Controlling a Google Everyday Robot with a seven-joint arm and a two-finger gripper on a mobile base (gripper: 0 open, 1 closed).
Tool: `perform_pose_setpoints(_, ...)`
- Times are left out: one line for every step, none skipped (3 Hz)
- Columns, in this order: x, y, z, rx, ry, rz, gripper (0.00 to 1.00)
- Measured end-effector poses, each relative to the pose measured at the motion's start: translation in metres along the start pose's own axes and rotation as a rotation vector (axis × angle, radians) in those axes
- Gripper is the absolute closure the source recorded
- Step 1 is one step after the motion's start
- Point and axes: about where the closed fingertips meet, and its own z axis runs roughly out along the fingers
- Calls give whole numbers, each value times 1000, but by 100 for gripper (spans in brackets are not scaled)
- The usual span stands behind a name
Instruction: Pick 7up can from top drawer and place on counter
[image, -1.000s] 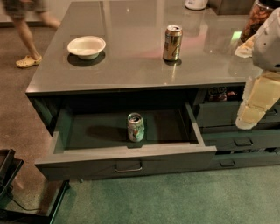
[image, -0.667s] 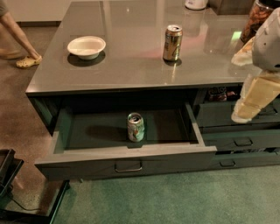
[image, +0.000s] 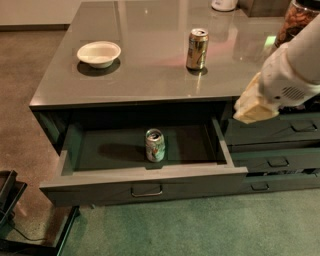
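Note:
The 7up can (image: 155, 145) stands upright inside the open top drawer (image: 145, 186), near the middle and close to the drawer front. The drawer is pulled out under the counter (image: 150, 65), its bar handle facing me. My gripper (image: 255, 106) is at the right, at the end of the white arm, hanging in front of the counter's right front edge and above the right-hand drawers. It is well to the right of the can and higher than it, holding nothing that I can see.
A taller gold-brown can (image: 197, 48) and a white bowl (image: 99, 53) stand on the counter. Narrower stacked drawers (image: 280, 150) sit at the right, partly open. A dark object (image: 10, 200) is on the floor at the lower left.
The arm has swung left and downward, closer to the counter edge. A person's legs at the far left have left the view. The 7up can has not moved.

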Motion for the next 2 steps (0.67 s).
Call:
perform_pose_setpoints(-8, -7, 50, 10, -75, 37, 88)
perform_pose_setpoints(-19, -14, 101, 39, -168, 92, 100)
